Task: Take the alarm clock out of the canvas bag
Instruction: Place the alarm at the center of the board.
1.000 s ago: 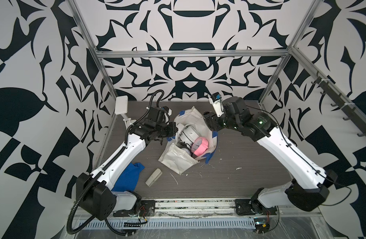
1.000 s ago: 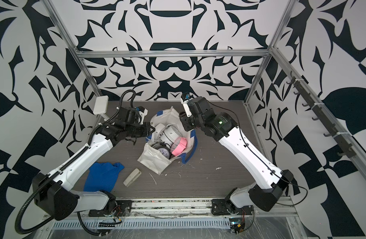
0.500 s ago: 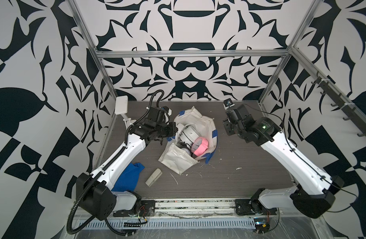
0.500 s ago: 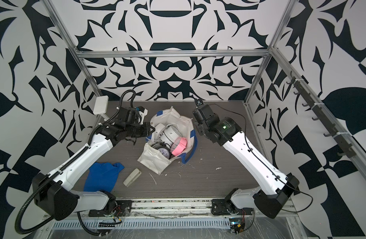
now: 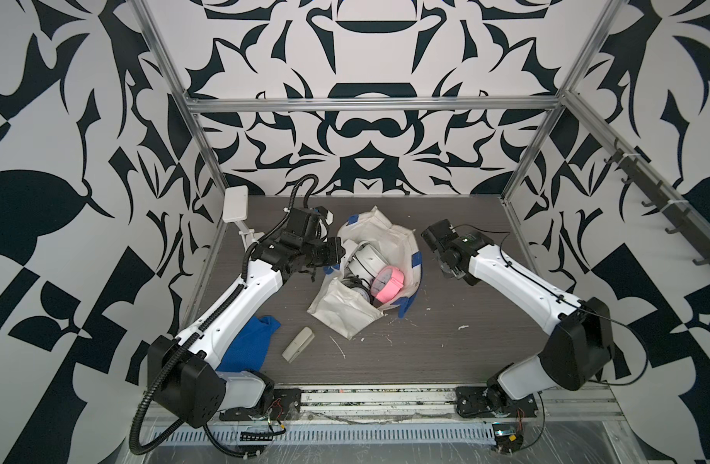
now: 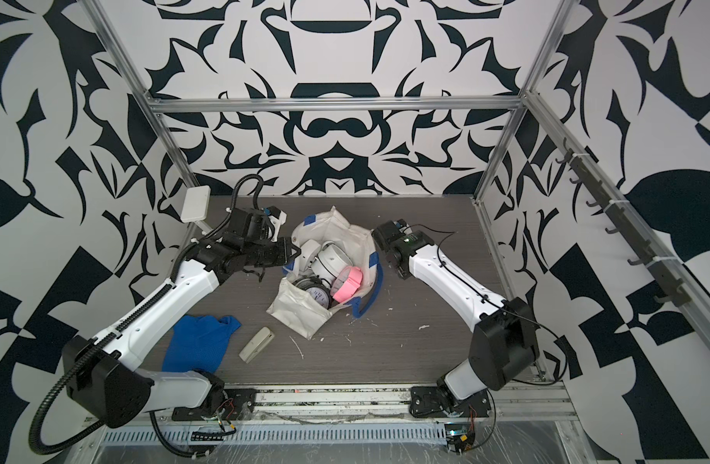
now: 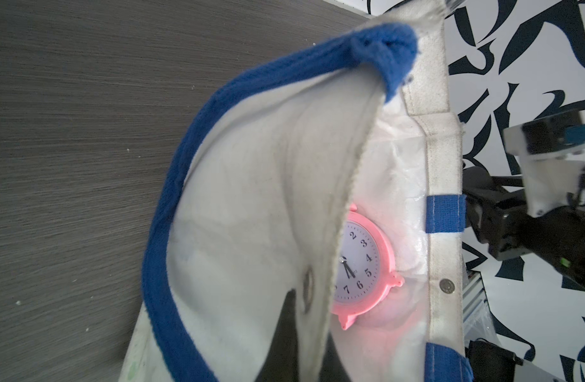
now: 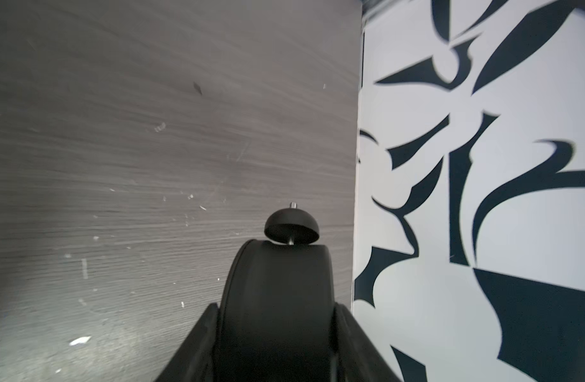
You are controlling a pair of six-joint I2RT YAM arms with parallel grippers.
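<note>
Swung clear of the bag (image 5: 345, 317), the right claw (image 8: 276, 317) is clamped on a black clock (image 8: 277, 281) over the table (image 8: 119, 165): extraction looks done, setting down remains. Farther off, the left claw (image 5: 339, 253) pinches the bag's rim, jaws together; a pink clock (image 5: 387, 285) lies inside just beyond its tips

The canvas bag (image 7: 251, 198) is coarse woven cloth with ribbed blue straps (image 7: 155, 264). The pink clock (image 7: 360, 264) is glossy plastic, the black clock (image 8: 277, 297) matt. The table (image 5: 445, 341) looks like matt grey wood grain.
</note>
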